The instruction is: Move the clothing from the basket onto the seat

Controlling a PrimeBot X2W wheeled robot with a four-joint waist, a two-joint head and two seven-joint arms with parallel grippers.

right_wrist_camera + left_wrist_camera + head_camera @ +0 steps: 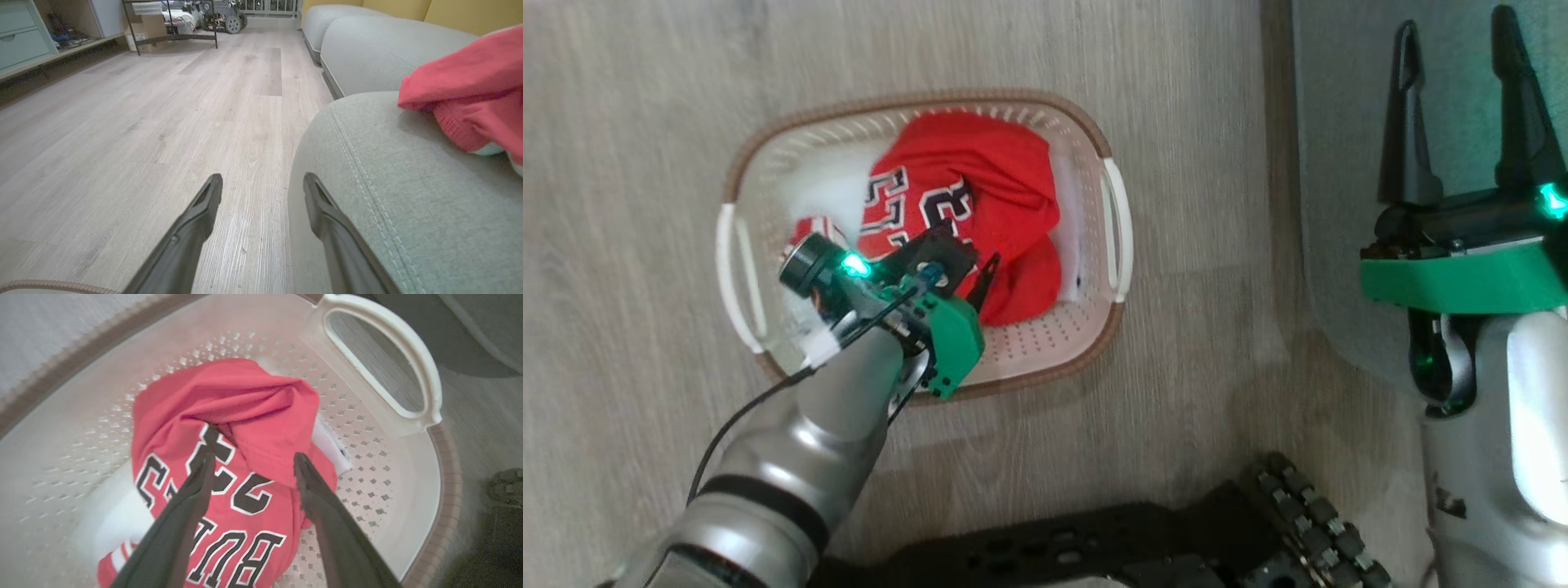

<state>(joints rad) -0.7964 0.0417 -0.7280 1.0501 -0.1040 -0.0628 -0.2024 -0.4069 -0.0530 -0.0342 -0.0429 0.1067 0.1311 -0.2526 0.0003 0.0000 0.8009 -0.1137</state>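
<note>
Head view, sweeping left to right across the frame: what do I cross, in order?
basket's left handle → red jersey → basket's right handle → seat → right gripper

Red jersey (1005,163) with black-and-white numbers; white perforated basket (1045,343), brown rim; grey-green seat (408,183); pale wood-grain floor (645,122).

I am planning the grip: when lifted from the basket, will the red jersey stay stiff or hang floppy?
Probably floppy: the jersey lies crumpled in folds, so it should drape and sag. Likely light for its size: the cloth looks thin.
</note>
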